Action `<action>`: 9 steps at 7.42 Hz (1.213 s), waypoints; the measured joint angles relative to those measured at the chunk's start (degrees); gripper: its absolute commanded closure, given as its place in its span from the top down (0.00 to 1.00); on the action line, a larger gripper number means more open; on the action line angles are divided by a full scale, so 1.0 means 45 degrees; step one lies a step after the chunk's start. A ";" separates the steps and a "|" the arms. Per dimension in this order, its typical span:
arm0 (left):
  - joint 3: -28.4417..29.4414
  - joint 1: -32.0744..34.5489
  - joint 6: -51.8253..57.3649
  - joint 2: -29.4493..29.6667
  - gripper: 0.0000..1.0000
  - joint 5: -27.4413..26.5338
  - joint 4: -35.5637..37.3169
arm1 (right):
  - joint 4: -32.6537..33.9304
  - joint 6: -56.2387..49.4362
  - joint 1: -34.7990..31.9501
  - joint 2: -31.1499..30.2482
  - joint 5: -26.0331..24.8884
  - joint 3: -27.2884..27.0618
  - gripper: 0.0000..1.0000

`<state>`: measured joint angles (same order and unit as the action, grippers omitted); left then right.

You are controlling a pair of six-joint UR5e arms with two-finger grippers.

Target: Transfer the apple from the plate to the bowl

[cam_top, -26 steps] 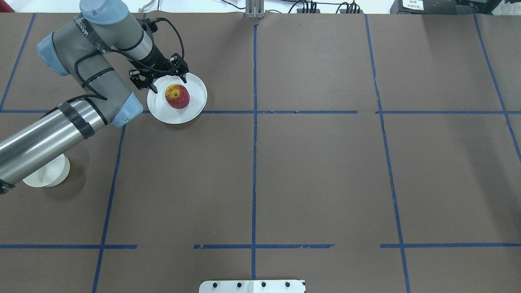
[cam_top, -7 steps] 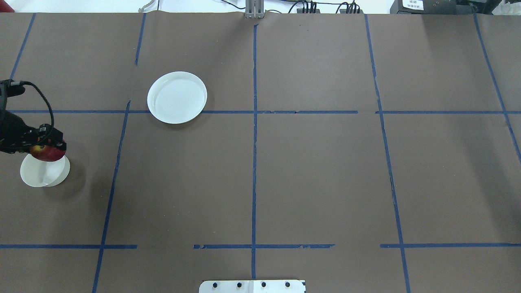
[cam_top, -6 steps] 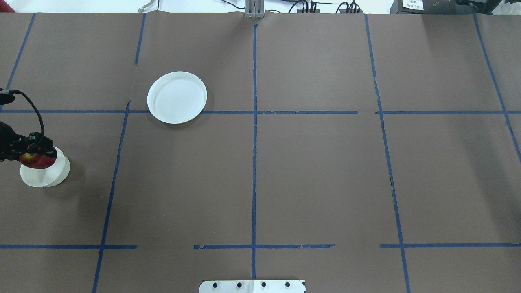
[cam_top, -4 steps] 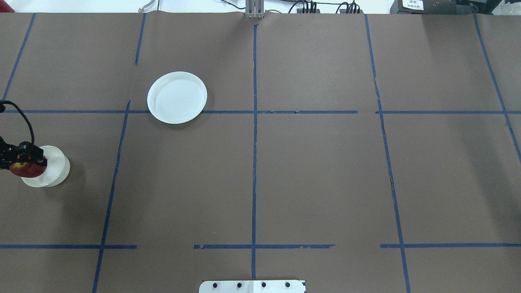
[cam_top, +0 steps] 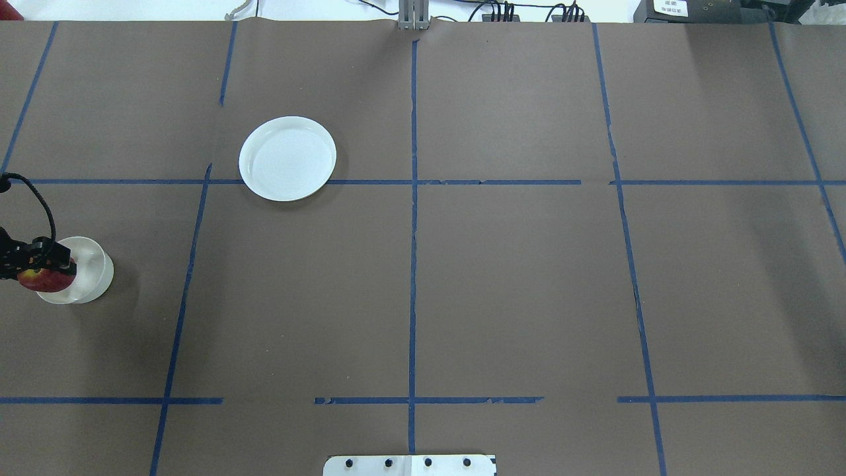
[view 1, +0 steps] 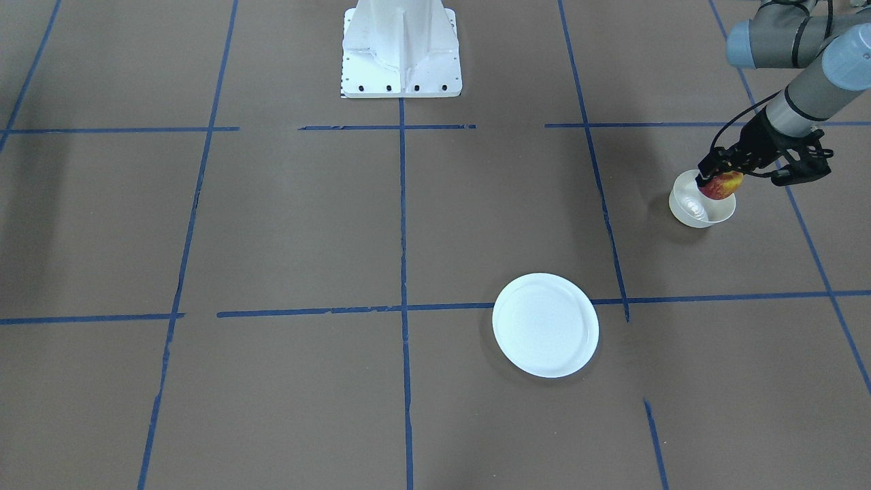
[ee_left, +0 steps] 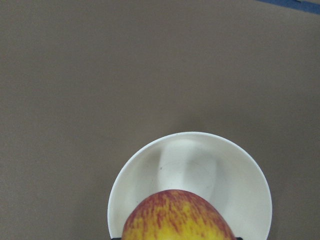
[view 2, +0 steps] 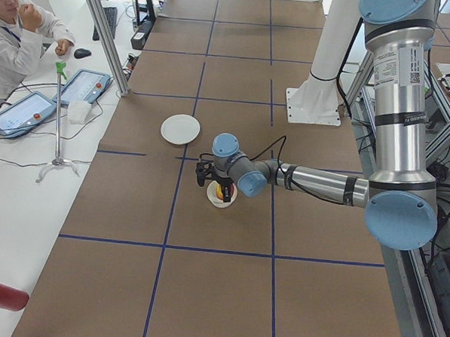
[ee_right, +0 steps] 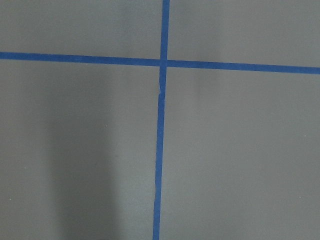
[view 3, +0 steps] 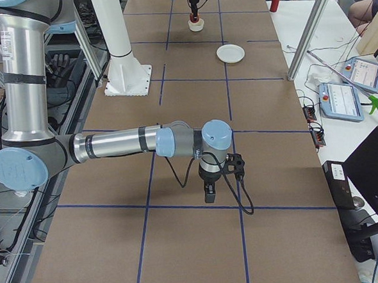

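My left gripper point(cam_top: 41, 270) is shut on the red and yellow apple point(cam_top: 45, 280) and holds it just over the small cream-white bowl point(cam_top: 92, 266) at the table's left edge. In the front-facing view the apple point(view 1: 721, 184) hangs over the far part of the bowl point(view 1: 691, 208). In the left wrist view the apple point(ee_left: 177, 217) sits low in the frame with the empty bowl point(ee_left: 192, 162) beneath. The flat white plate point(cam_top: 287, 158) is empty. My right gripper point(view 3: 209, 193) shows only in the exterior right view, low over the table; it is open.
Brown paper with blue tape lines covers the table point(cam_top: 515, 277). The robot's white base plate point(view 1: 401, 47) stands at the near middle edge. Operators' tablets point(view 2: 20, 112) and a stand lie on a side table beyond the far edge.
My left gripper lifted the apple off the plate and carried it left and towards me to the bowl. Over the last half second it has barely moved.
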<state>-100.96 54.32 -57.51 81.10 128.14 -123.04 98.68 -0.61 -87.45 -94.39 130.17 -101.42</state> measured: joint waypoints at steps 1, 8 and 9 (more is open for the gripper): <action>0.0060 -0.0058 -0.0008 0.0094 0.00 0.0000 -0.0026 | 0.0003 -0.0001 0.0000 0.0000 0.0000 -0.0001 1.00; 0.0748 -0.0498 0.0023 0.0583 1.00 0.0001 -0.0079 | 0.0005 -0.0001 0.0000 0.0000 0.0000 0.0016 1.00; 0.0711 -0.0499 0.0032 0.0584 1.00 0.0005 -0.0075 | 0.0005 -0.0001 0.0000 0.0000 0.0000 0.0008 1.00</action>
<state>-97.76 52.08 -57.37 83.73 128.16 -123.38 98.70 -0.62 -87.45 -94.39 130.17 -101.38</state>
